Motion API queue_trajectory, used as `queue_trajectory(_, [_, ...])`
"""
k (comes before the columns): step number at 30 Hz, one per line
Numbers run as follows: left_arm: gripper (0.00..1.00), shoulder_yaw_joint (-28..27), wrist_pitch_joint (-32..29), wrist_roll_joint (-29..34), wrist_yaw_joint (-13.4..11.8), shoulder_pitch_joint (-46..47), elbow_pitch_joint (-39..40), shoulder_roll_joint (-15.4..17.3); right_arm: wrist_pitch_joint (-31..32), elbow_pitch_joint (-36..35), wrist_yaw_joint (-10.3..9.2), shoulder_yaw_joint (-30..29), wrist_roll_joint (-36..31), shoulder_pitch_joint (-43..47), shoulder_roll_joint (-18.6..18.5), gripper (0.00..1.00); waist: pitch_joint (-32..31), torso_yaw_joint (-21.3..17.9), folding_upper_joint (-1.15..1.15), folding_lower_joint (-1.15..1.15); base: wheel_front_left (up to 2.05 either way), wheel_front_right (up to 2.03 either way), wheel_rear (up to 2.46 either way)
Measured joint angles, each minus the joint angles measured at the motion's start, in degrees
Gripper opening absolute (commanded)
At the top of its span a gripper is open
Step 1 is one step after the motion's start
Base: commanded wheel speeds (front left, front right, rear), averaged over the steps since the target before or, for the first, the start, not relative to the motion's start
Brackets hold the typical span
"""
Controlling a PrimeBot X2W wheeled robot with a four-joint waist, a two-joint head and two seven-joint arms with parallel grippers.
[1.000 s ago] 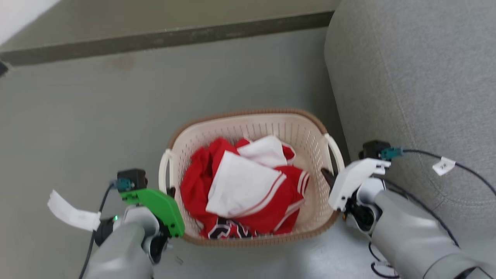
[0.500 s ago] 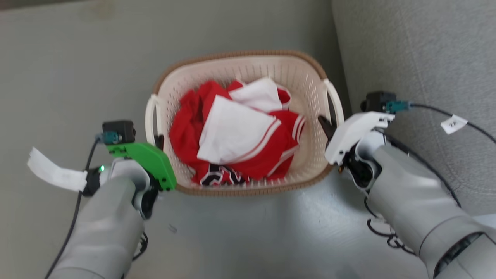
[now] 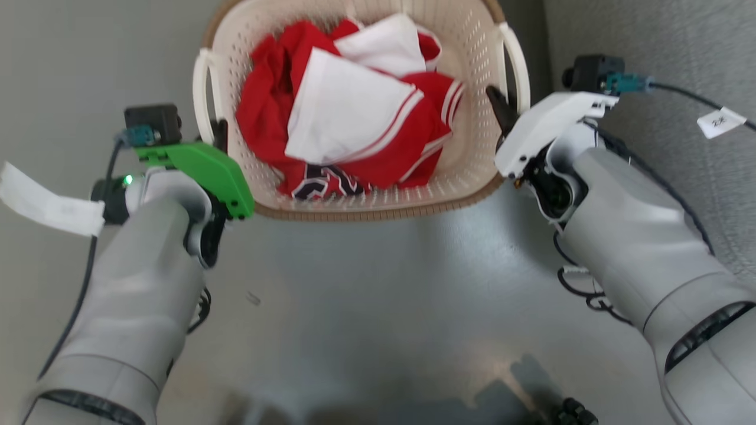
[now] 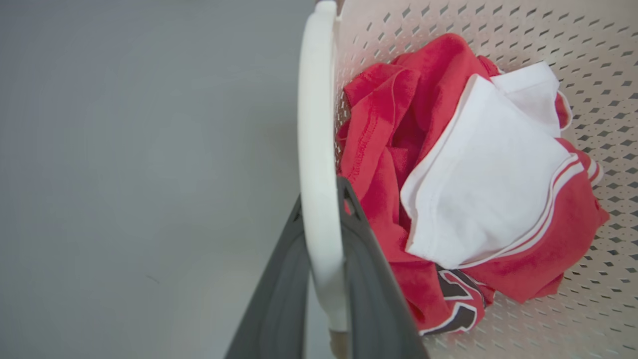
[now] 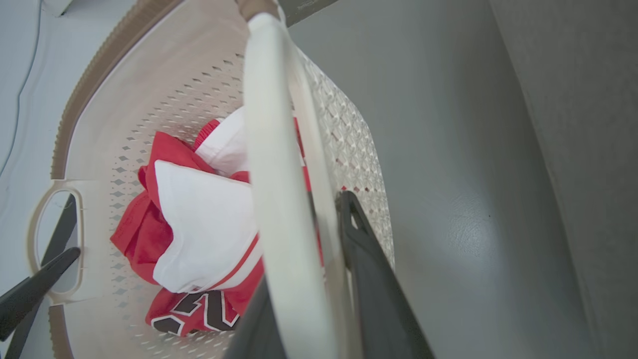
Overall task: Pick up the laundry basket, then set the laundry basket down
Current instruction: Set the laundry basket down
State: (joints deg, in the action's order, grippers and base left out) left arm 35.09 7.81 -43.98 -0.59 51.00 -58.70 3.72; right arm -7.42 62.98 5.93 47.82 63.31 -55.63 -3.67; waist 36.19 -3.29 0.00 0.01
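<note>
— Where do we have the laundry basket (image 3: 472, 171)?
— It is between our two arms, at the top of the head view, over a smooth grey floor (image 3: 366, 295) with a faint sheen. We cannot tell whether its base touches that floor.
— And the room around us?
— Just to our right, a grey fabric-covered piece of furniture (image 3: 679, 41) rises beside the basket. The right wrist view shows a strip of floor between its side and the basket wall. To our left the same grey floor runs on.
— Our grips?
— Our left gripper (image 4: 321, 204) is clamped on the left loop handle (image 4: 316, 124), one dark finger on each side of the white bar. Our right gripper (image 5: 324, 209) is closed the same way on the right loop handle (image 5: 274, 149).
— What do we see inside?
— Crumpled red and white clothes (image 3: 354, 112), with a black and white print showing near the brown rim (image 3: 378, 211) closest to us.
</note>
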Motion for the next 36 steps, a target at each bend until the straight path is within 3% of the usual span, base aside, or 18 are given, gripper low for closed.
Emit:
queue_trajectory(20, [0.0, -1.3, 2.4, 1.5, -1.5, 9.0, 0.2, 0.5, -2.3, -1.8, -0.07, 0.5, -0.4, -8.7, -0.9, 0.0, 13.4, 1.2, 0.0, 0.0, 0.0, 0.0, 0.0])
queue_trajectory(36, [0.0, -1.5, 4.4, 2.4, -1.7, 11.9, -0.4, 0.7, -4.7, -3.3, -0.43, 1.3, -0.2, -10.4, -1.3, 0.0, 17.4, 1.1, 0.0, 0.0, 0.0, 0.0, 0.0])
